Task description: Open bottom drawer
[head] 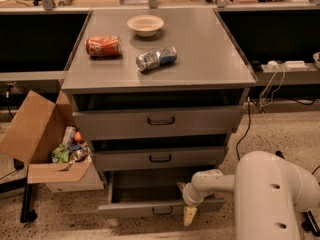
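gripper (189, 212) low at the front of the bottom drawer (150, 207), over the right part of its front panel, just right of the small dark bar handle (161, 210). It overlaps the panel's top edge and hangs past its lower edge. Open or closed: wide open. Contact with the panel unclear.

bottom drawer is pulled partway out. Its front stands forward of the two drawers above, and the dark inside is exposed behind the panel.

white arm (217, 180) reaches in from the right, from the rounded white robot body (277, 199) at lower right.

Above: middle drawer (160, 158) and top drawer (160, 120), each with a centred handle and a dark gap over it.

cabinet top (210, 59) carries a pale bowl (145, 25) at the back, a crushed red can (103, 46) on its side at left, and a silver-blue can (156, 58) on its side near centre.

Left of the cabinet: open cardboard box (35, 134) on the speckled floor, touching the cabinet's side, with wrappers and a can inside.

Right rear: white power strip (287, 64), cables trailing down.
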Robot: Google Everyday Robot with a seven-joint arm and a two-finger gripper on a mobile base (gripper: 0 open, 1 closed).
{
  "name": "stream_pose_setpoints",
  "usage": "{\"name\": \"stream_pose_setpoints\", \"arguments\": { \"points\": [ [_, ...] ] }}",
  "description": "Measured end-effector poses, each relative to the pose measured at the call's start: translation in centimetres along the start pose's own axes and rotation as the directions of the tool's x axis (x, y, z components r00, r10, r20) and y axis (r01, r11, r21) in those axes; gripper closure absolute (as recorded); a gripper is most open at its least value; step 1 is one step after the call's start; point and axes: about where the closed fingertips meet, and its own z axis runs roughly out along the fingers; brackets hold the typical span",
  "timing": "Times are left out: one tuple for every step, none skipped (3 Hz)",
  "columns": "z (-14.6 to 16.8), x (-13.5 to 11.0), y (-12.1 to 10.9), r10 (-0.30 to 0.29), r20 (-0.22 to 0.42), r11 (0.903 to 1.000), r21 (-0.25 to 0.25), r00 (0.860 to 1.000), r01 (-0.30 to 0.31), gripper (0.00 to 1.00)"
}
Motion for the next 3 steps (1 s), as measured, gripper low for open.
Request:
{"name": "stream_pose_setpoints", "arguments": {
  "points": [
    [1.1,1.0,1.8,0.003,-0.037,0.9994,-0.035,0.999,-0.004,0.13],
    [1.0,0.9,3.9,-0.004,-0.064,0.9988,-0.049,0.998,0.001,0.36],
    [0.6,0.4,5.5,-0.008,-0.079,0.9981,-0.061,0.997,0.003,0.59]
  ]
}}
